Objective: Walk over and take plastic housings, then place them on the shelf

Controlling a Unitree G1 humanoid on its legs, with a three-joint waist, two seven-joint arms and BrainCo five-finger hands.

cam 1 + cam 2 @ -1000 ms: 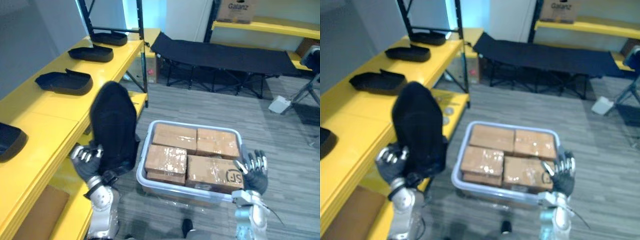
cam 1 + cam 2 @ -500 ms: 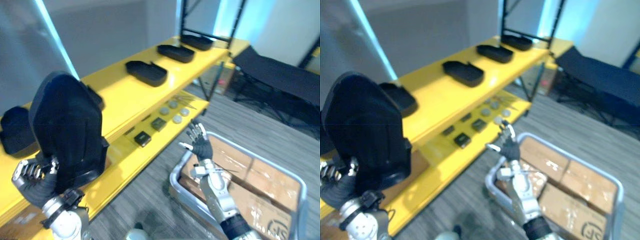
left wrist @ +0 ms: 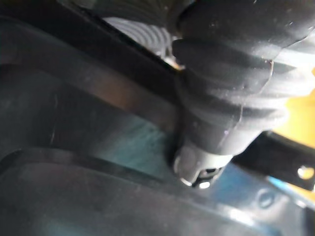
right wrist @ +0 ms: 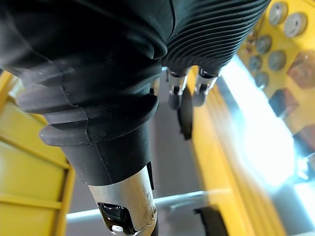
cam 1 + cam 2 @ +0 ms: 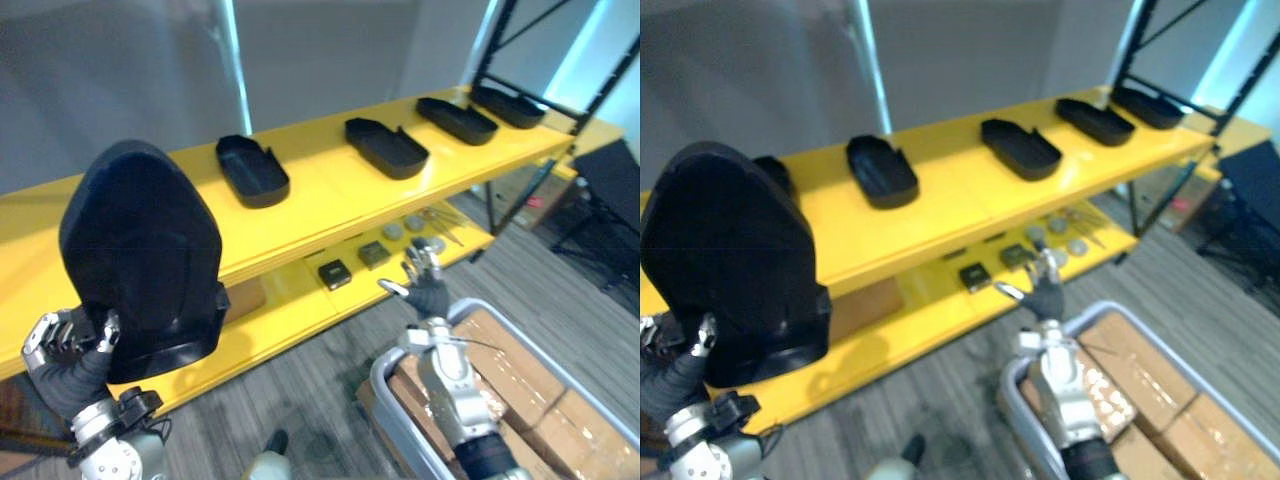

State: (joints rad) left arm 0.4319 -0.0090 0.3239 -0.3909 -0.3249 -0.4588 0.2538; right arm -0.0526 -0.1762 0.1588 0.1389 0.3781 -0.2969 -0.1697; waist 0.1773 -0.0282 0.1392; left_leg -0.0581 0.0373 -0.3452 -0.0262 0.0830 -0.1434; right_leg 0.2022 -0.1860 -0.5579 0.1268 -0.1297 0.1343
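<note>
well, i am gripping the black plastic housing (image 5: pixel 145 260) upright in my left hand (image 5: pixel 68 352) with curled fingers at eight o'clock, before the yellow shelf (image 5: pixel 320 200), while my right hand (image 5: pixel 427 293) is hovering spread-fingered at four o'clock near the grey bin (image 5: pixel 384 384).
</note>
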